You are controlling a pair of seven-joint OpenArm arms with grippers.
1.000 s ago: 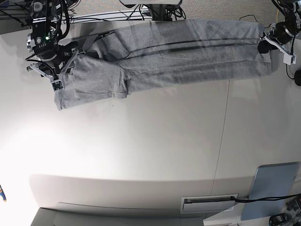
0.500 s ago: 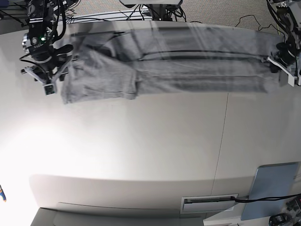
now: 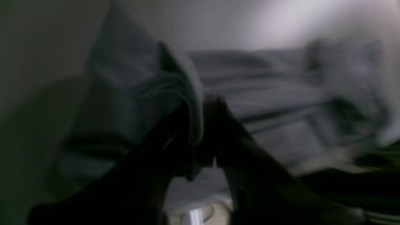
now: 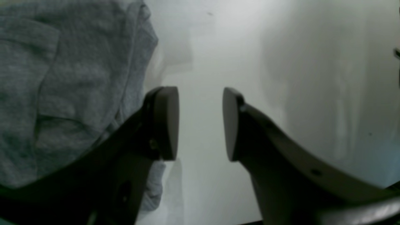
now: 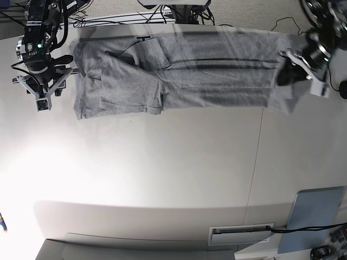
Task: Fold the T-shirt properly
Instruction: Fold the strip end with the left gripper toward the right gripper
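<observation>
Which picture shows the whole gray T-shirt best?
The base view: the T-shirt lies stretched across the table's far edge, end to end. The left wrist view shows a fold pinched in the left gripper and much of the rest of the shirt, blurred. The right wrist view shows one corner beside the open right gripper.

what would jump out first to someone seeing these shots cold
The long grey T-shirt stretched in a band across the far edge of the white table. At its right end in the base view the left tool pinches a fold of the cloth; at the other end the right tool hangs open beside the shirt, over bare table.
</observation>
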